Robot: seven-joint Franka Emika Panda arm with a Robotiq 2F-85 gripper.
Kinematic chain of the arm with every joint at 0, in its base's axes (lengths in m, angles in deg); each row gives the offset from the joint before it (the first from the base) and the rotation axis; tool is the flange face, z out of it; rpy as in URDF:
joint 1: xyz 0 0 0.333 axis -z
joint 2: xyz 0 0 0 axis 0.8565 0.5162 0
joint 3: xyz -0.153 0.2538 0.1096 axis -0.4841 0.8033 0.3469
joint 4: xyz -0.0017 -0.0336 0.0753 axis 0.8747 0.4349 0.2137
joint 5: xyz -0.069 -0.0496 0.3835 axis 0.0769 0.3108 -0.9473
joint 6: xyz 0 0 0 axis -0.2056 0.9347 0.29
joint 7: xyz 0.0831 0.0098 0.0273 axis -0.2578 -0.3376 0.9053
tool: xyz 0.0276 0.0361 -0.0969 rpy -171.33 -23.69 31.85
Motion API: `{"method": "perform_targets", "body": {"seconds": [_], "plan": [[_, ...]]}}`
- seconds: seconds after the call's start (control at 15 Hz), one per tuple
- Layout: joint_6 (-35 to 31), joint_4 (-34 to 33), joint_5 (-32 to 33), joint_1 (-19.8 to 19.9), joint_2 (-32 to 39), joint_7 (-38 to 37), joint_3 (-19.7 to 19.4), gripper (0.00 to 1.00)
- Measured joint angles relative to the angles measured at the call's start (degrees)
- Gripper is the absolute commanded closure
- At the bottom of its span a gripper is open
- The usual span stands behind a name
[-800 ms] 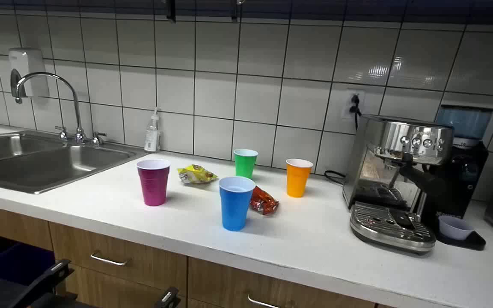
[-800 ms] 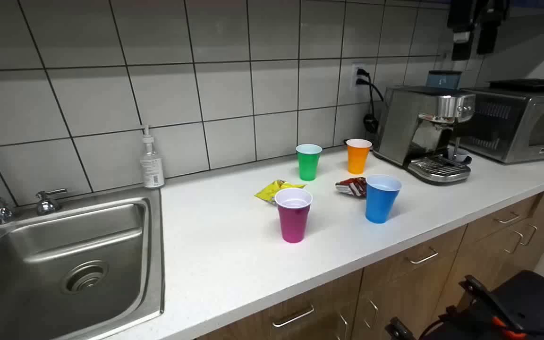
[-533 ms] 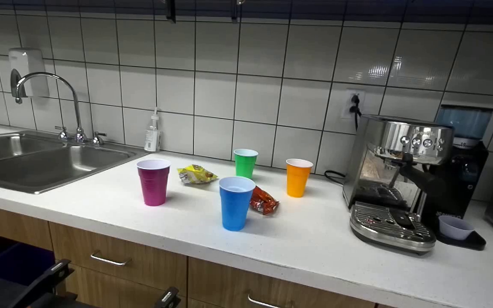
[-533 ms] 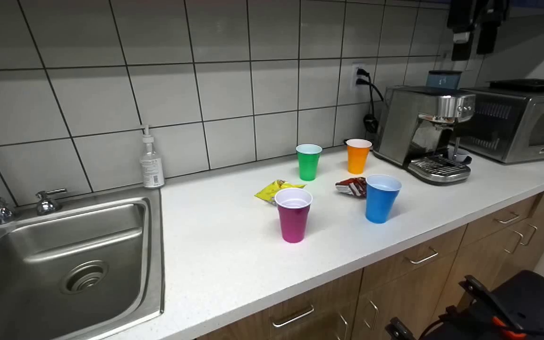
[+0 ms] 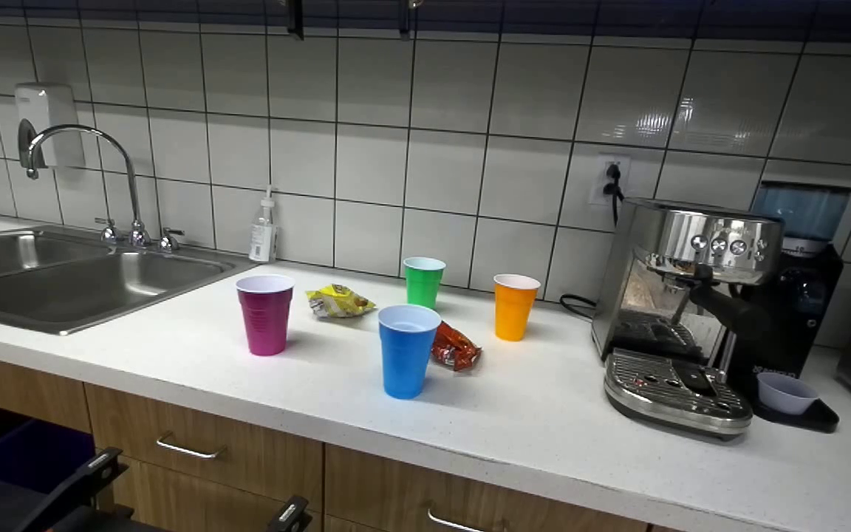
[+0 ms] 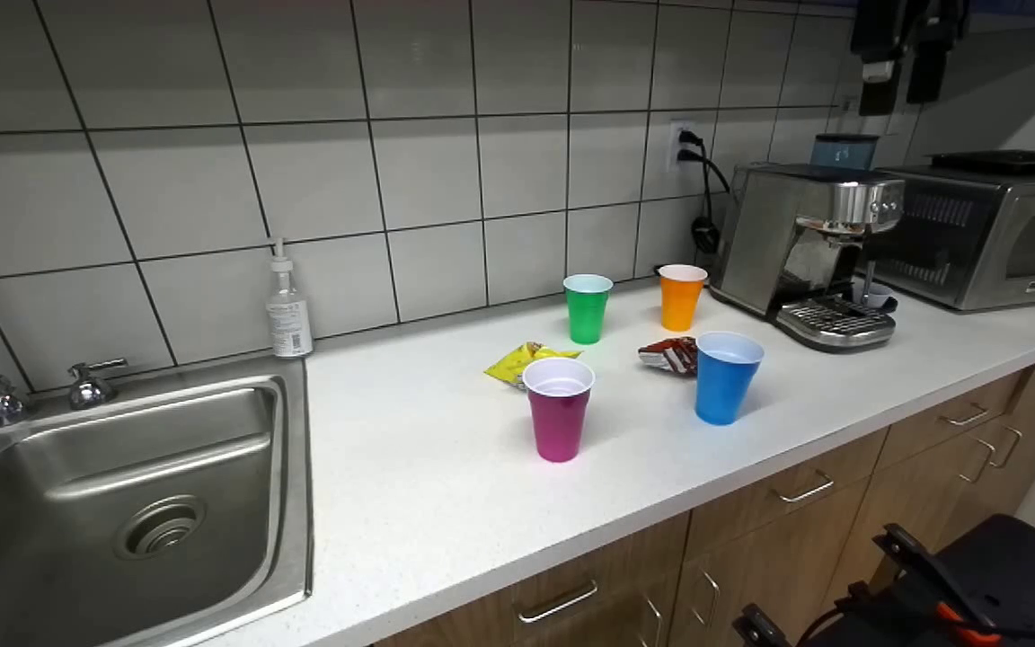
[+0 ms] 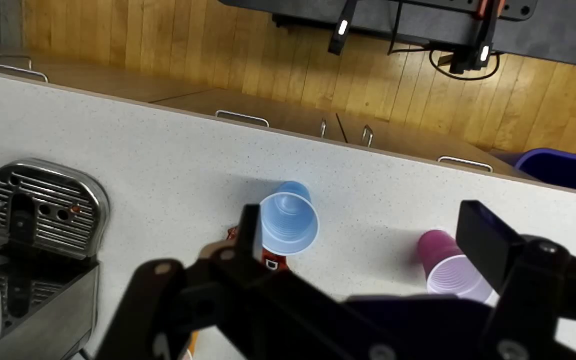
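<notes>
Wrist view: fingers (image 7: 487, 244) spread wide above tabletop (image 7: 368, 215); blue cup (image 7: 290, 222) upright on it, red packet (image 7: 274, 261) just beside. Both exterior views: magenta cup (image 5: 265, 318) nearer sink (image 5: 89, 288); green cup (image 5: 423, 284), orange cup (image 5: 515, 309) near tiled wall (image 5: 444, 170).

A tiled wall (image 5: 366, 159), pale with dark grout lines, fills the upper part of both exterior views; in an exterior view a small striped reflection (image 5: 651, 122) gleams on it at the upper right. A white countertop (image 5: 544, 436) runs beneath, with a steel sink (image 6: 295, 467) at the left in both. Wood-fronted cabinets (image 6: 769, 539) with silver handles (image 5: 188, 450) line the bottom. In the wrist view, yellowish floorboards (image 7: 143, 55) stretch across the top, beyond the countertop's edge.
</notes>
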Motion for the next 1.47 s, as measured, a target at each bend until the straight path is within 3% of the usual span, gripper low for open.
{"method": "perform_targets", "body": {"seconds": [0.67,1.47], "plan": [[-0.92,0.49,0.00,-0.01,0.16,-0.56,0.00,0.00],[-14.23,9.88,0.02,-0.01,0.45,-4.15,0.94,0.00]]}}
